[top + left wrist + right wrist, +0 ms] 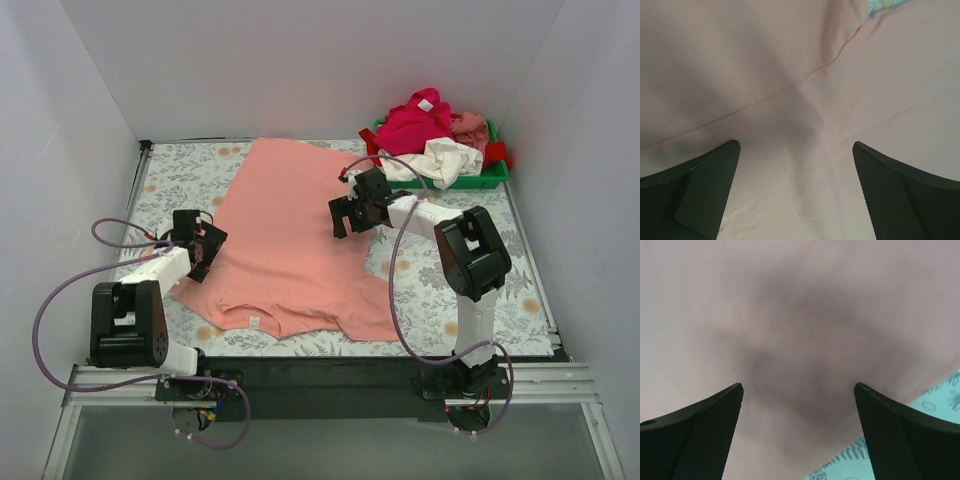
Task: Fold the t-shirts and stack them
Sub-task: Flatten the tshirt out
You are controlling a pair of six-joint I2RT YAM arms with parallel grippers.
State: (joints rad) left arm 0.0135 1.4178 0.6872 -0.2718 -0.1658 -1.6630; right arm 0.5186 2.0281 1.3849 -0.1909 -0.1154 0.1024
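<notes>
Left end effector [208, 248] hangs open over the left sleeve seam of the salmon-pink t-shirt [285, 250]. The shirt lies flat on the worktop [180, 175], long axis running near to far between the arms. Right end effector [350, 215] hangs open above its right edge, equally near.

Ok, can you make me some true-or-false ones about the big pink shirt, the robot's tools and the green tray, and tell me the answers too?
1. The salmon-pink shirt lies spread out on the table. True.
2. The left tool is shut on the shirt. False: its fingers stand apart, open, with the cloth below them.
3. The green tray sits at the far right corner, with crumpled shirts heaped in it. True.
4. The right tool hangs over the green tray. False: it is open over the right edge of the salmon-pink shirt, with the tray beyond it.
</notes>
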